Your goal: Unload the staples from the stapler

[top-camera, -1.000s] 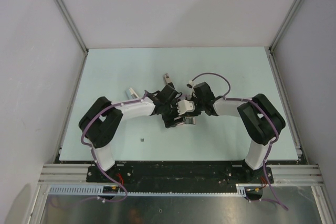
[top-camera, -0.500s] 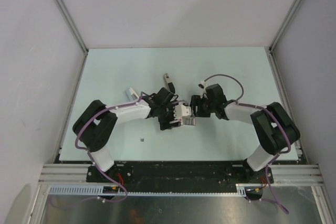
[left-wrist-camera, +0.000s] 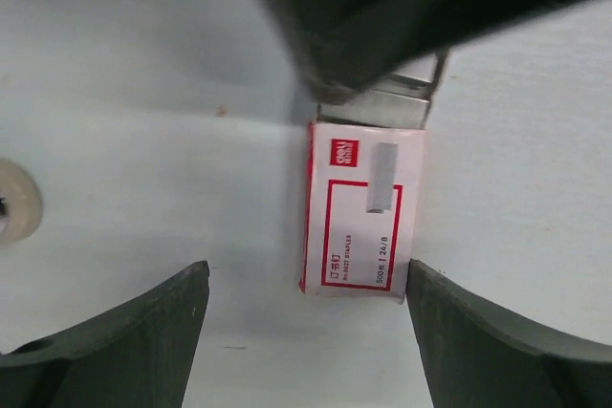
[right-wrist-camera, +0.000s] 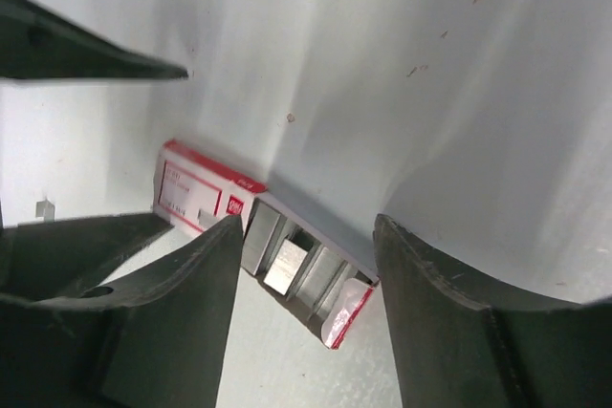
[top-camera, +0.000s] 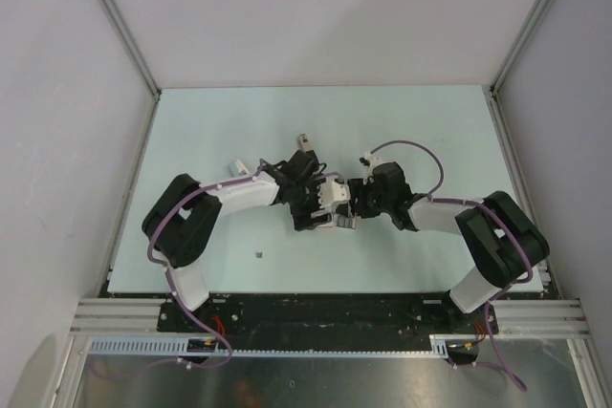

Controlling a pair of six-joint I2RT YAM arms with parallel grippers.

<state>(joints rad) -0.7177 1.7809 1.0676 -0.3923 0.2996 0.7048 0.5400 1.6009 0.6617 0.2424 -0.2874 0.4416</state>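
Hovering over the pale table, both my grippers stand wide open, holding nothing. My left gripper straddles the red-and-white staple box, and my right gripper frames its slid-out tray. The stapler lies on the table, just far of my left wrist.
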